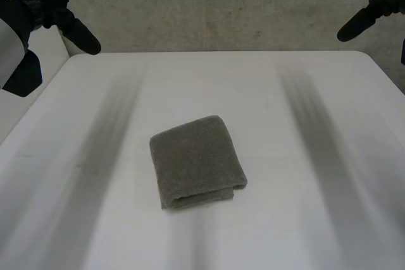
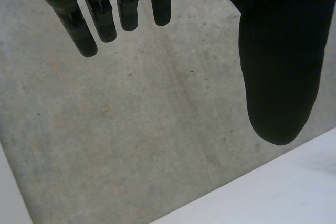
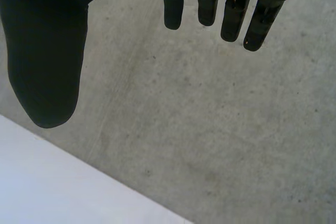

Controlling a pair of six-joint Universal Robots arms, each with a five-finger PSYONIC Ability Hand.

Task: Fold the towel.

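Near the table's (image 1: pixel 304 93) middle the folded towel (image 1: pixel 197 161) is lying, well apart from the left hand (image 1: pixel 74 31) and right hand (image 1: pixel 359 23), both hovering by the far corners, fingers straight, empty, neither nearer.

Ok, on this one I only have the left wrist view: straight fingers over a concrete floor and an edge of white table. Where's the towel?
Observer: The towel lies near the middle of the table, as the head view shows it.
Operator: Folded or spread flat?
Observer: Folded into a compact rectangle, with layers showing along its near edge.
Operator: And the right hand?
Observer: The right hand is open, fingers straight, above the floor and a table edge, well apart from the towel.
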